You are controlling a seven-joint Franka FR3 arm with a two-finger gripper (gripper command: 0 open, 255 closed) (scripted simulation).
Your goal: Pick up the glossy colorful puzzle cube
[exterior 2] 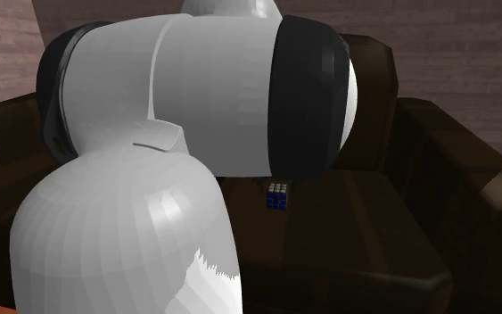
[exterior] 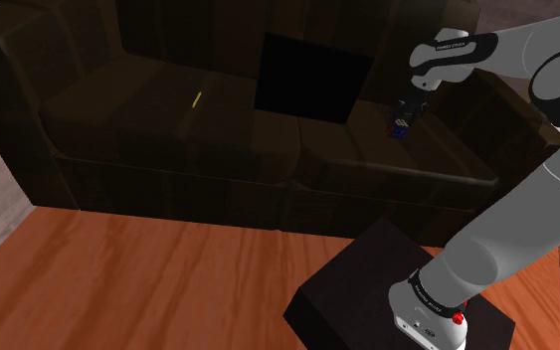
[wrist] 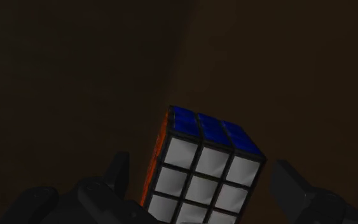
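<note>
Dark brown sofa (exterior: 168,109) on a reddish wooden floor (exterior: 148,278); the robot's dark stand (exterior: 367,288) rests on the same floor in front of it. On the seat cushions: a puzzle cube (exterior: 398,125) with blue, white and orange faces, directly under the gripper (exterior: 404,118), close to the backrest. A flat, pure black square (exterior: 312,78) stands against the backrest just beside the gripper. A thin yellow stick (exterior: 197,98) lies well apart from the gripper, beyond that square.
</note>
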